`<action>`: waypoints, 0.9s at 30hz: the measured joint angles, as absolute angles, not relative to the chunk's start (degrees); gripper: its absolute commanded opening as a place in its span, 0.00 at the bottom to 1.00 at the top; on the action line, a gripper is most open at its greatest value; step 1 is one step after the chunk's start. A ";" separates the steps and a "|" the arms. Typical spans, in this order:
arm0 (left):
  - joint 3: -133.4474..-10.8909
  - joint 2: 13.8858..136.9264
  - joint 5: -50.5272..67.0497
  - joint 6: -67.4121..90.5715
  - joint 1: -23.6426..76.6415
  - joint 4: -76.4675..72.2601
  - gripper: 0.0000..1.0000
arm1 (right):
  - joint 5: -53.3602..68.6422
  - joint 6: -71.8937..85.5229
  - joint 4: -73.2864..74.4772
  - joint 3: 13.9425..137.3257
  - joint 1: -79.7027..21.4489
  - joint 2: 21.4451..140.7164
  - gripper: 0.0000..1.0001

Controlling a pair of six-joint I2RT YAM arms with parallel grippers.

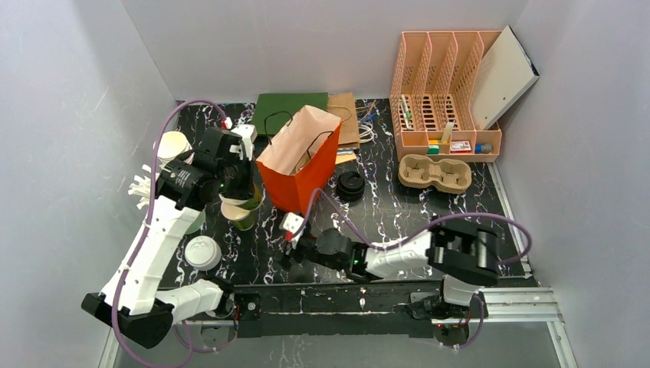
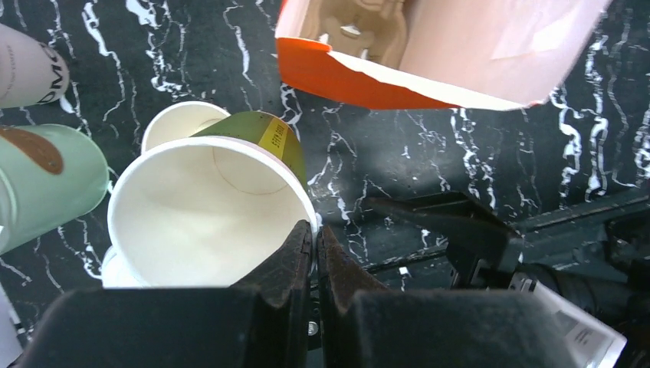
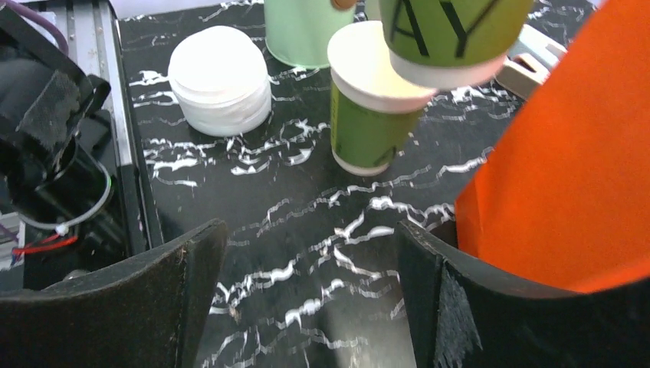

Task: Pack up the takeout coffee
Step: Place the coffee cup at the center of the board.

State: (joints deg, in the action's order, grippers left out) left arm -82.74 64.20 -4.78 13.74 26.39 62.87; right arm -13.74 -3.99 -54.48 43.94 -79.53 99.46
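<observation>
While the left gripper (image 2: 314, 234) pinches the rim of a raised lidless coffee cup (image 2: 207, 218), another stands upright just left of the bag (image 1: 303, 165), beyond and leftward of the right gripper (image 3: 306, 238), the nearer one, jaws spread.

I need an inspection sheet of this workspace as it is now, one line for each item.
Surface: black marbled table, crowded at the left.
Job's things: takeout coffee, lidless green cups, left of the orange bag, not packed.
Clutter: black and white lids, cup carrier, flat bags.
Grippers: left gripper shut on lidless green cup, lifted; right gripper open, empty.
Cables: purple cables along both arms.
Surroundings: peach organiser, grey walls.
</observation>
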 measured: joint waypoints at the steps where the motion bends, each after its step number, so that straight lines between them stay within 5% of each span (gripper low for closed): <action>1: -82.72 63.92 -4.19 13.96 26.39 62.92 0.02 | -14.00 -3.31 -53.28 42.63 -79.46 97.51 0.87; 11: -78.70 59.51 5.63 17.19 26.65 60.84 0.01 | -19.55 6.68 -32.62 36.16 -75.57 81.10 0.86; 20: -65.71 56.18 10.02 23.46 30.81 53.43 0.01 | -16.95 18.13 -13.17 34.81 -51.48 63.94 0.87; 27: -63.11 57.58 4.78 29.02 44.60 46.94 0.02 | -9.30 23.64 -0.47 41.98 -35.29 69.45 0.89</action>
